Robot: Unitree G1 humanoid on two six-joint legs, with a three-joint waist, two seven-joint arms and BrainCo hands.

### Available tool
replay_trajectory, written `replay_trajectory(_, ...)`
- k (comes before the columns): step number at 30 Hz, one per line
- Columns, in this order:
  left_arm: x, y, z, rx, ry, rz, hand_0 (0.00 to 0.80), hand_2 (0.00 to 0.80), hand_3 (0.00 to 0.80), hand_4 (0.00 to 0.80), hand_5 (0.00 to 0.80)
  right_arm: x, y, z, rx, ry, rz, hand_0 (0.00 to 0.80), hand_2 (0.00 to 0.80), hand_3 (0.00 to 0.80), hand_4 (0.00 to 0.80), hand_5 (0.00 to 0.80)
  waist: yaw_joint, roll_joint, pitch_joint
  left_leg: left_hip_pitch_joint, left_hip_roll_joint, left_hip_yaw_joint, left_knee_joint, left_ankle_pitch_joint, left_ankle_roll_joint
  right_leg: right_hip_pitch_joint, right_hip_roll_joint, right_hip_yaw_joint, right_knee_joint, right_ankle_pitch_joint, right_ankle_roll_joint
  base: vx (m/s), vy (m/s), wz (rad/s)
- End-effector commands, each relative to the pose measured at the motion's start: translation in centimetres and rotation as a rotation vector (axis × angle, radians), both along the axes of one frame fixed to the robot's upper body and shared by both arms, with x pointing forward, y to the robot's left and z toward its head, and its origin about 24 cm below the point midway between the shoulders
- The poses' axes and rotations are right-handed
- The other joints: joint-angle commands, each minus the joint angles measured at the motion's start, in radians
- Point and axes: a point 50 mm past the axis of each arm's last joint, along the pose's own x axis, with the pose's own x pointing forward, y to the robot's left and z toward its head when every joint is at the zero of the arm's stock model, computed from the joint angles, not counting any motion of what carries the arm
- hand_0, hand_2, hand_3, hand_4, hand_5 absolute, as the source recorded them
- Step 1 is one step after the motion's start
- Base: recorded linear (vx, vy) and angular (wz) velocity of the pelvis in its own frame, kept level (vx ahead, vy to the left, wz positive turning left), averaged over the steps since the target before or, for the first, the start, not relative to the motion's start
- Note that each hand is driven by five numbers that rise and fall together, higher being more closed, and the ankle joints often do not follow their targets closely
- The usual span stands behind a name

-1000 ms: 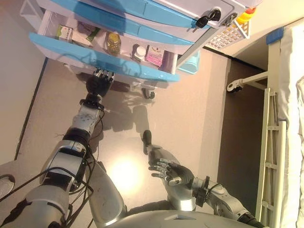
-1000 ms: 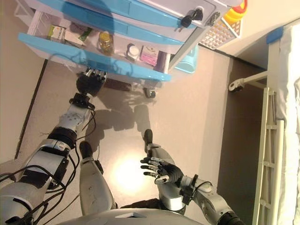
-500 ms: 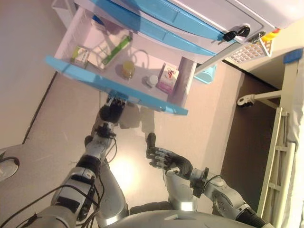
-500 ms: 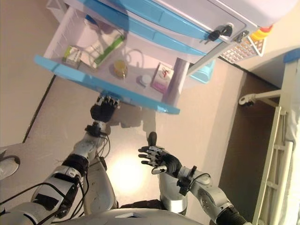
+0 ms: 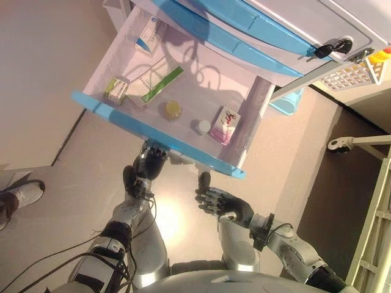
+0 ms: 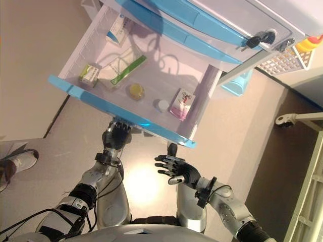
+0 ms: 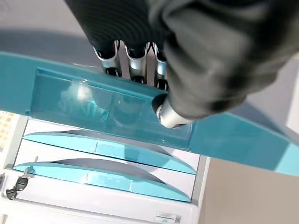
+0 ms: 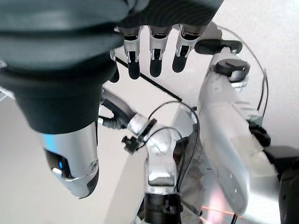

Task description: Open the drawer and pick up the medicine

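The cart's lower drawer (image 5: 160,129) with its blue front stands pulled far out. Inside lie a green-and-white box (image 5: 116,88), a long white-and-green box (image 5: 160,82), a yellow-capped bottle (image 5: 173,109), a small white-capped bottle (image 5: 203,126), a pink box (image 5: 225,125) and a blue-and-white box (image 5: 146,36) at the back. My left hand (image 5: 149,166) is under the drawer front, its fingers (image 7: 131,60) curled into the handle recess. My right hand (image 5: 221,202) is open and empty, just below the front's right end.
The two upper blue drawers (image 5: 244,30) are closed, with a key (image 5: 330,47) in the lock. A white basket (image 5: 357,73) hangs on the cart's side, over a light blue bin (image 5: 287,101). A bed frame (image 5: 372,244) stands right. A person's shoe (image 5: 18,195) shows left.
The drawer has slid much farther out, with my left hand still in its handle. My right hand has risen closer to the drawer front. The camera has shifted too.
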Motion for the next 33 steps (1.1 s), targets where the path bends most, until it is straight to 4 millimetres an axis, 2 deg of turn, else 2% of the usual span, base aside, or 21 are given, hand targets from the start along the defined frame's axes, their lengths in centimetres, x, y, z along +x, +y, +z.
replay_trajectory(1, -7.1, 8.7, -6.5, -0.047, 0.48, 0.404, 0.0, 0.0, 0.0, 0.0, 0.0, 0.3, 0.0, 1.2, 0.049, -0.077, -0.011, 0.0, 0.0, 0.0, 0.0, 0.0, 0.011, -0.052, -0.005, -0.055, -0.058, 0.024, 0.179, -0.116, 0.04, 0.0, 0.019, -0.035, -0.074, 0.099, 0.016, 0.0, 0.074, 0.15)
replay_trajectory(12, -7.9, 9.6, -8.3, 0.019, 0.781, 0.388, 0.0, 0.0, 0.0, 0.0, 0.0, 1.3, -1.2, 0.9, -0.015, -0.074, 0.009, 0.0, 0.0, 0.0, 0.0, 0.0, -0.014, -0.019, -0.005, -0.073, -0.06, 0.037, 0.209, -0.113, 0.037, -0.045, -0.003, -0.017, -0.025, 0.083, 0.015, -0.002, 0.087, 0.04)
replay_trajectory(17, -8.3, 10.0, -8.6, 0.011, 0.821, 0.392, 0.0, 0.0, 0.0, 0.0, 0.0, 1.2, -1.4, 0.8, -0.029, -0.072, 0.023, 0.0, 0.0, 0.0, 0.0, 0.0, -0.022, -0.016, -0.005, -0.083, -0.055, 0.04, 0.226, -0.119, 0.036, -0.06, -0.004, -0.011, -0.007, 0.074, 0.012, 0.009, 0.049, -0.01)
replay_trajectory(27, -7.3, 9.3, -8.5, 0.051, 0.849, 0.354, 0.0, 0.0, 0.0, 0.0, 0.0, 1.4, -0.7, 1.0, -0.007, -0.063, 0.046, 0.0, 0.0, 0.0, 0.0, 0.0, -0.03, -0.032, -0.005, -0.114, -0.044, 0.036, 0.263, -0.13, 0.037, -0.083, 0.003, -0.006, 0.019, 0.07, 0.006, 0.001, 0.002, 0.0)
replay_trajectory(33, -7.6, 10.6, -8.5, 0.139, 0.885, 0.443, 0.0, 0.0, 0.0, 0.0, 0.0, 1.4, -1.6, 0.5, -0.022, -0.016, -0.028, 0.0, 0.0, 0.0, 0.0, 0.0, -0.032, -0.035, -0.005, -0.088, -0.045, 0.038, 0.259, -0.133, 0.034, -0.059, 0.006, -0.001, 0.01, 0.069, 0.007, 0.015, -0.001, -0.03)
